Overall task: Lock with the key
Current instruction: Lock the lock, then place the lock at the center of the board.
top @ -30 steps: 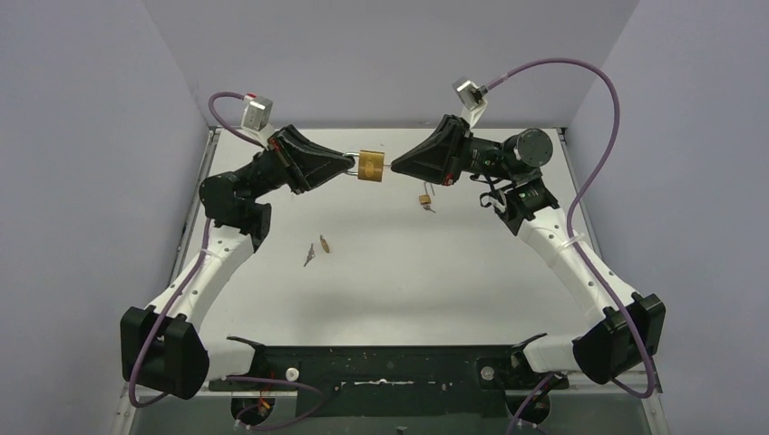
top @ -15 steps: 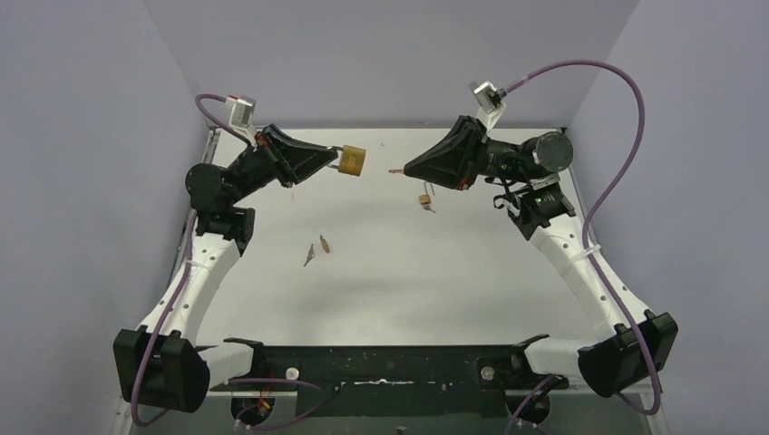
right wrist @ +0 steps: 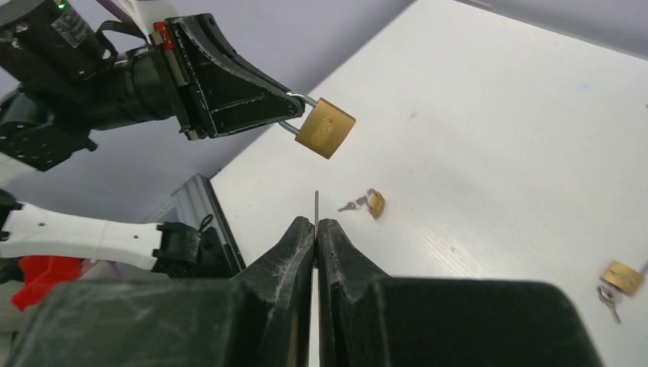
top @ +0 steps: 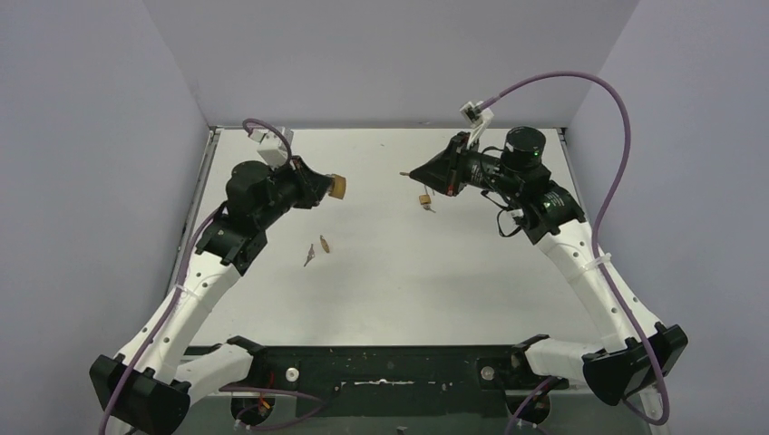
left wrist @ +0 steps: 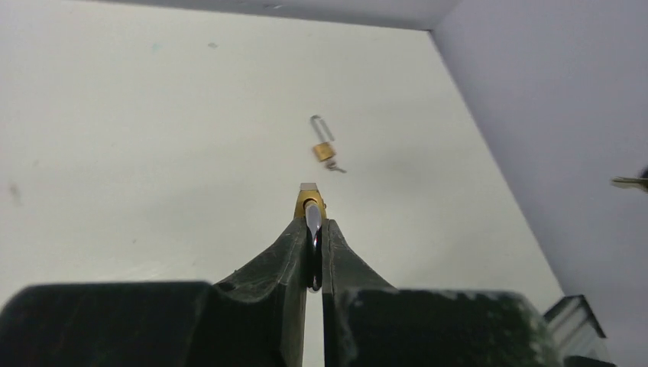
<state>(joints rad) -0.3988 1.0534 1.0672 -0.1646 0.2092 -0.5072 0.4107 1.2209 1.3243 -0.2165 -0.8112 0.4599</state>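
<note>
Padlock (right wrist: 325,128) hangs in mid-air, its shackle (right wrist: 304,98) pinched in your left gripper (left wrist: 314,229). It looks rigid and weighty, likely to swing. Your right gripper (right wrist: 315,229) clamps the thin, slippery key (right wrist: 316,202), held well apart from it. Grip the key by its head.

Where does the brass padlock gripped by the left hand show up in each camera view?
Top external: padlock left of centre, in the left hand.
Left wrist: padlock at centre, seen edge-on.
Right wrist: padlock upper centre, face-on, held by its shackle.
Shared landmark: the key opposite it, near centre from above, at the left wrist view's far right edge, centre of the right wrist view.
</note>
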